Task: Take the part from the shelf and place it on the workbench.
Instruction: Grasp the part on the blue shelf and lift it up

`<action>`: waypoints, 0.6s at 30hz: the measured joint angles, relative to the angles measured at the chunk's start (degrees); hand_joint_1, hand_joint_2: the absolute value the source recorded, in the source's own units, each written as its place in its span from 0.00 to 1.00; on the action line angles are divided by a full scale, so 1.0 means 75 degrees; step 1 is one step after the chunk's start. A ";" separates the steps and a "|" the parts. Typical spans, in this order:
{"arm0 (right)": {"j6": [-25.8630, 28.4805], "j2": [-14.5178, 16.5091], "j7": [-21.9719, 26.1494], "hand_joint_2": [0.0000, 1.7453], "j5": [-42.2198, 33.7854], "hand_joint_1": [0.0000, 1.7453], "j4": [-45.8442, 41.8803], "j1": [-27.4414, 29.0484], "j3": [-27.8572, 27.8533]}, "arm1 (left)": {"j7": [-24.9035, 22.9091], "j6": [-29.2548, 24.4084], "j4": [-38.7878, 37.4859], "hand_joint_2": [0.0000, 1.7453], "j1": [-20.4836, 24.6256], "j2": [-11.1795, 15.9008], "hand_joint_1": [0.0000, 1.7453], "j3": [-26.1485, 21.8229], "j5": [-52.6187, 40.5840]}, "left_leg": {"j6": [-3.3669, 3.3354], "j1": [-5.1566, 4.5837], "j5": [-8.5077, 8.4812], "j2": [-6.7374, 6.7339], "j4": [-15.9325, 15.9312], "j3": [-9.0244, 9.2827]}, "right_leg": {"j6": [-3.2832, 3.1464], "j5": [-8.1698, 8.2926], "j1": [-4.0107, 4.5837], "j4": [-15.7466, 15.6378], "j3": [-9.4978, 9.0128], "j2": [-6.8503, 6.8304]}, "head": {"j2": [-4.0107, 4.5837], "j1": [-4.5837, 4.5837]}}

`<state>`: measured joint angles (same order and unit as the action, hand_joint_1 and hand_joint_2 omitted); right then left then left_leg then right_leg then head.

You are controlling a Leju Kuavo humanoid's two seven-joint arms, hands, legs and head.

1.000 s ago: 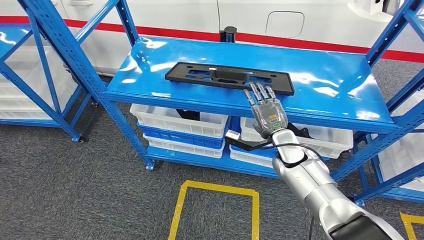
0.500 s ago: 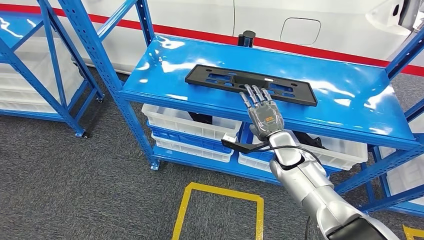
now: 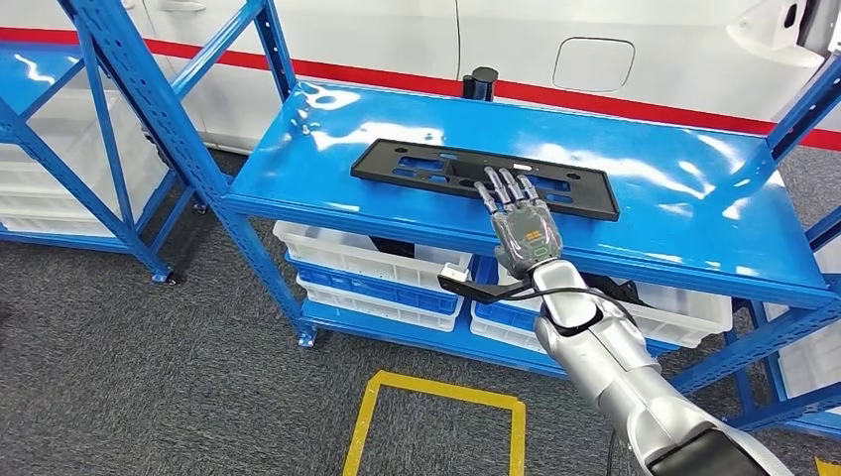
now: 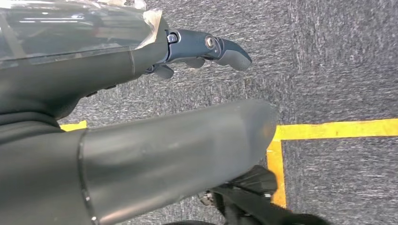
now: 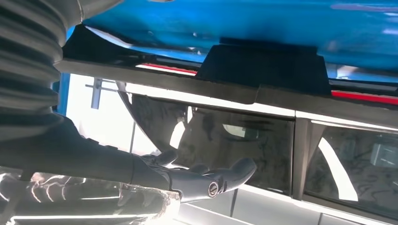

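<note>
- Where the blue shelf (image 3: 684, 213) carries its top board, the part (image 3: 426, 169) lies flat on it: a long, thin black plate with cut-out slots, set nearer the front edge than the back.
- Its long axis runs along the length of the board, from the robot's left to its right, with the right end a little nearer the front edge than the left end, so it sits slightly askew to that edge.
- The right hand (image 3: 523, 220) reaches up over the front edge on a silver arm, back of the hand upward, fingers straight and slightly spread.
- Its fingertips (image 3: 501, 180) lie over the near long edge of the part, right of its middle; whether they press on the plate or float just above it cannot be told, and nothing is grasped.
- In the right wrist view, the right hand's dark fingers (image 5: 220, 176) are extended with nothing between them.
- The left hand (image 4: 206, 47) hangs low above grey carpet (image 4: 338, 56) and a yellow floor line (image 4: 338, 127); its dark fingers are loosely curled and hold nothing.
- White bins (image 3: 367, 253) and blue bins (image 3: 377, 283) sit on the lower levels of the shelf, under the board.
- Behind the shelf stands a white car with a red stripe (image 3: 397, 77), and a small black cylinder (image 3: 483, 81) stands at the board's back edge.
- A second blue rack (image 3: 60, 149) stands to the left.
</note>
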<state>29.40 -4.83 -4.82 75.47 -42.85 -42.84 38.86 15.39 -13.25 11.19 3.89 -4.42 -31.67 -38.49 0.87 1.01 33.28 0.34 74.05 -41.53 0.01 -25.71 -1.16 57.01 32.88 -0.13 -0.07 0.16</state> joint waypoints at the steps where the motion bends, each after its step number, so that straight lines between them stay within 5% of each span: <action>1: 0.0003 -0.0001 -0.0020 1.00 -0.0008 0.00 -0.0007 0.0014 -0.0018 | -0.0001 -0.0001 -0.0003 0.00 -0.0003 0.0004 0.00 0.0000 -0.0001 | 0.0017 0.0025 -0.0265 -0.0015 -0.0279 0.0056 | 0.0021 -0.0033 -0.0012 0.0001 -0.0041 0.0002 | 0.0000 0.0000; 4: 0.0010 -0.0023 -0.0093 1.00 -0.0040 0.00 -0.0076 0.0015 -0.0140 | -0.0001 -0.0006 -0.0009 0.00 0.0008 0.0014 0.00 0.0000 -0.0003 | 0.0032 0.0068 -0.1022 -0.0066 -0.1753 0.0688 | 0.0153 -0.0153 0.0004 0.0017 -0.0155 0.0011 | 0.0000 -0.0001; 9: 0.0009 -0.0087 -0.0162 1.00 -0.0007 0.00 -0.0197 0.0005 -0.0354 | 0.0001 -0.0009 -0.0022 0.00 0.0011 0.0010 0.00 0.0000 -0.0010 | -0.0247 -0.0004 -0.1056 -0.0019 -0.2136 0.0915 | 0.0368 -0.0276 0.0029 0.0073 -0.0136 0.0009 | 0.0000 -0.0024; 11: 0.0009 -0.0121 -0.0191 1.00 0.0014 0.00 -0.0223 0.0007 -0.0421 | 0.0003 -0.0012 -0.0023 0.00 0.0015 0.0015 0.00 -0.0001 -0.0012 | -0.0360 -0.0001 -0.1045 -0.0013 -0.2161 0.0962 | 0.0349 -0.0548 0.0023 0.0742 0.0217 0.0009 | 0.0000 -0.0035; 14: 0.0007 -0.0177 -0.0208 1.00 0.0052 0.00 -0.0232 0.0079 -0.0484 | 0.0004 -0.0012 -0.0024 0.00 0.0016 0.0015 0.00 0.0000 -0.0012 | -0.0444 -0.0037 -0.0979 0.0023 -0.2157 0.1014 | 0.0312 -0.0996 0.0041 0.2246 0.1096 0.0016 | 0.0000 -0.0041; 16: 0.0007 -0.0214 -0.0213 1.00 0.0061 0.00 -0.0232 0.0133 -0.0503 | 0.0002 -0.0012 -0.0028 0.00 0.0005 0.0013 0.00 0.0000 -0.0013 | -0.0445 -0.0051 -0.0919 0.0061 -0.2154 0.1088 | 0.0398 -0.0777 0.0044 0.2135 0.1183 0.0017 | 0.0000 -0.0041; 18: 0.0007 -0.0238 -0.0214 1.00 0.0064 0.00 -0.0237 0.0139 -0.0522 | 0.0004 -0.0012 -0.0031 0.00 0.0003 0.0007 0.00 0.0000 -0.0013 | -0.0412 -0.0058 -0.0844 0.0094 -0.2154 0.1191 | 0.0467 -0.0227 0.0056 0.1032 0.0755 0.0017 | 0.0000 -0.0044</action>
<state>29.45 -6.62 -6.43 75.95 -44.63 -41.80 34.94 15.42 -13.33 10.95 3.91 -4.37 -31.67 -38.58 -2.22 0.58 26.95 1.05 57.89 -32.60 3.52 -27.41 -0.74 64.75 38.54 0.00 -0.07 -0.17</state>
